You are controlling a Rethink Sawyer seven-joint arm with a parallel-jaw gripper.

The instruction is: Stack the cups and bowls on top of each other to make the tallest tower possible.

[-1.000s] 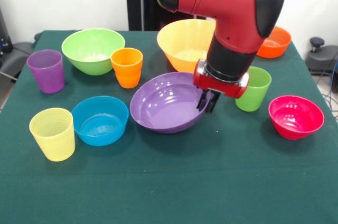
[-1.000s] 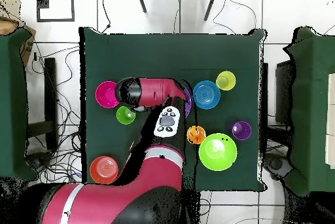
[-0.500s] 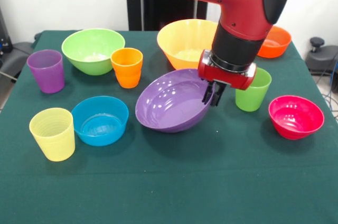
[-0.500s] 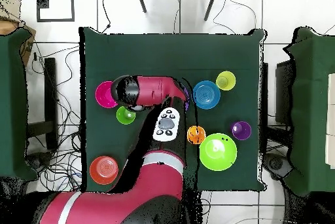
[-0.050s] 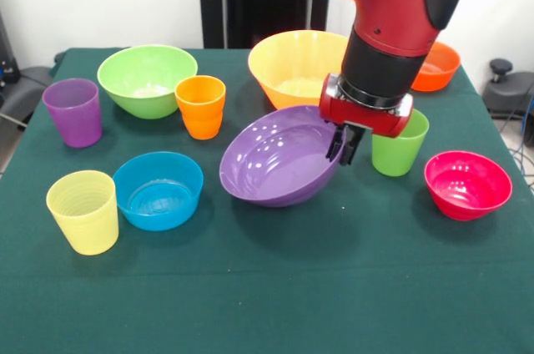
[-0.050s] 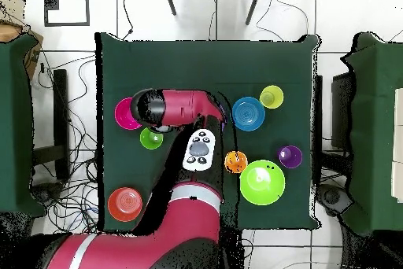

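Note:
My gripper (image 5: 344, 147) is shut on the right rim of the wide purple bowl (image 5: 279, 166). The bowl hangs tilted just above the cloth, its opening turned to the left. Right behind it stands the large orange-yellow bowl (image 5: 288, 66), and the green cup (image 5: 399, 149) is just right of the gripper. On the left stand the light green bowl (image 5: 147, 78), orange cup (image 5: 201, 106), purple cup (image 5: 73, 112), blue bowl (image 5: 158, 189) and pale yellow cup (image 5: 83, 210). No tower shows; each piece stands alone. From overhead my arm (image 6: 185, 112) hides the gripper.
The pink-red bowl (image 5: 467, 184) sits at the right and the orange-red bowl (image 5: 438, 66) at the back right corner. The green cloth (image 5: 275, 287) covers the table to its front edge. Other tables (image 6: 16, 124) flank it in the overhead view.
The gripper has risen and shifted a little right, lifting the purple bowl's right rim. The bowl went from flat on the cloth to tilted and raised.

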